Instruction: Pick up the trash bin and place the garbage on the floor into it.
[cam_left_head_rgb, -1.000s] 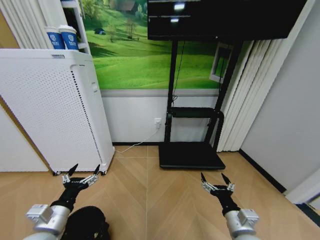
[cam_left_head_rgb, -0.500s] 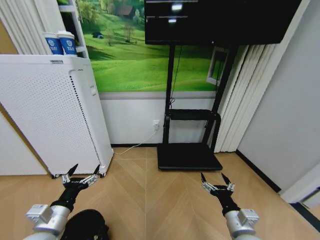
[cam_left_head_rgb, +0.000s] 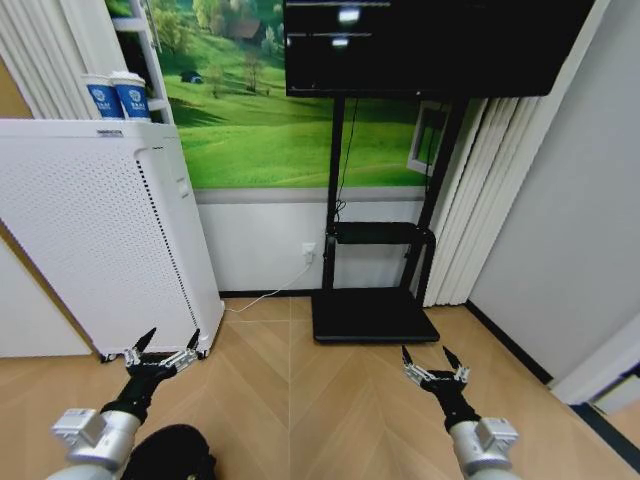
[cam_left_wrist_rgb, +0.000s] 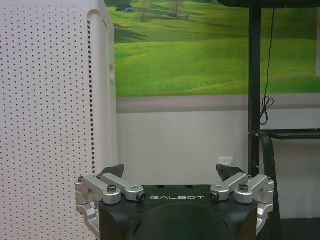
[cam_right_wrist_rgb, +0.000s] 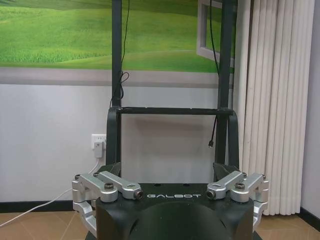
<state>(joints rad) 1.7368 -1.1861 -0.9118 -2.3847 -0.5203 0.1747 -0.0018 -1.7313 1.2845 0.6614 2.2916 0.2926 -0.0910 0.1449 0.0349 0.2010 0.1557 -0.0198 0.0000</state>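
The bin (cam_left_head_rgb: 172, 453), dark and round, sat at the head view's bottom left on the chevron floor (cam_left_head_rgb: 320, 400), partly behind the left arm. Just above it the left tool (cam_left_head_rgb: 160, 346) was spread wide and empty; at lower right, the right tool (cam_left_head_rgb: 431, 362) likewise. A white cabinet (cam_left_head_rgb: 100, 230) stood at left.

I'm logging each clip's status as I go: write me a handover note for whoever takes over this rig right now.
Left pincer: open, empty, held low above the floor in front of the white perforated cabinet.
Right pincer: open, empty, held out level over the floor, facing the black TV stand.
Trash bin: on the floor at the head view's lower edge, beside the left arm, not gripped.
Garbage: not located from these views.
Done: nothing yet.
Left: grasp the bin, find the garbage, put it in.
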